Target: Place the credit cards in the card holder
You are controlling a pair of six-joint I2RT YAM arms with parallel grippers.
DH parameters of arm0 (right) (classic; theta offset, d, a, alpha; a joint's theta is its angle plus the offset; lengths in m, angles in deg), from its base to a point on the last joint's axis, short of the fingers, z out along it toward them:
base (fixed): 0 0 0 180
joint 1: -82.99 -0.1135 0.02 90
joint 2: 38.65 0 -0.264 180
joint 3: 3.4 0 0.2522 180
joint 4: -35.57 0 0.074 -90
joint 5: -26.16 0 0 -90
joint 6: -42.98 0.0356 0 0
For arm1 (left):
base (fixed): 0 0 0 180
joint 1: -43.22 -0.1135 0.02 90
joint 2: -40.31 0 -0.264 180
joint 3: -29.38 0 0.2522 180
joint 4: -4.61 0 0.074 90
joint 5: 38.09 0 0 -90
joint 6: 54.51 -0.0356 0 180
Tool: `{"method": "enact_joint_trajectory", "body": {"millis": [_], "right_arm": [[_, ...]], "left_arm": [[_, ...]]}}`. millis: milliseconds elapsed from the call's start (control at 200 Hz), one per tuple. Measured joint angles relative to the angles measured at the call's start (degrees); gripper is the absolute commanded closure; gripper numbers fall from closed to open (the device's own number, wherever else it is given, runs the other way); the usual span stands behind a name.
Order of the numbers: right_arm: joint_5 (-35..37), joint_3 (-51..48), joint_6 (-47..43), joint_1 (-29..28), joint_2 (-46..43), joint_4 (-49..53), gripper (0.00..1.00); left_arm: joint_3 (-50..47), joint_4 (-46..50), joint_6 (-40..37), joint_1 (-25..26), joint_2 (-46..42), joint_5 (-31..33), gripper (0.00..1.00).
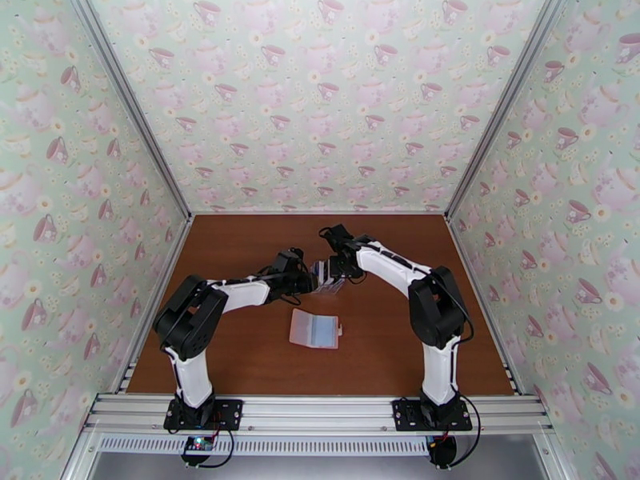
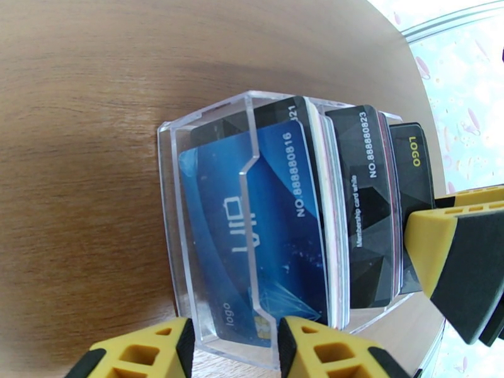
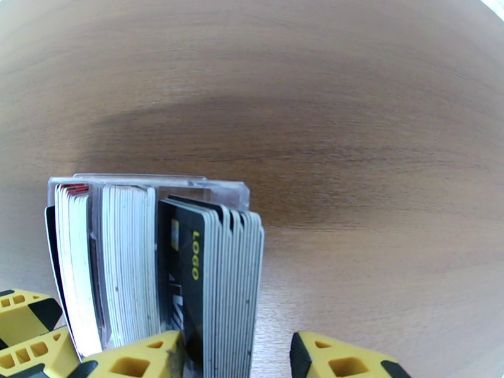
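Clear rack (image 1: 326, 275) on desk (image 1: 240, 346), credit cards (image 2: 252, 222) upright in it. Left fingers (image 2: 309, 349) open at rack's front wall. Right fingers (image 3: 327, 361) released, straddling black-faced stack at rack's opposite end. Card holder (image 1: 314, 328) lies open near rack, on arm-base side.

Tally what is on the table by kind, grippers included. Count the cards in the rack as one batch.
Grippers: 2, the left gripper and the right gripper
Clear slotted rack: 1
Batch of credit cards standing in the rack, too tightly packed to count singly: 1
Card holder, lying apart from the rack: 1
Total: 5
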Motion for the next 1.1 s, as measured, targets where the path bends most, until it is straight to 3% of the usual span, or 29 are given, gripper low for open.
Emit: {"method": "enact_joint_trajectory", "body": {"millis": [1102], "right_arm": [[-1.0, 0.7, -2.6, 1.3, 0.0, 0.5, 0.56]], "left_arm": [[0.0, 0.3, 0.0, -0.2, 0.0, 0.0, 0.59]]}}
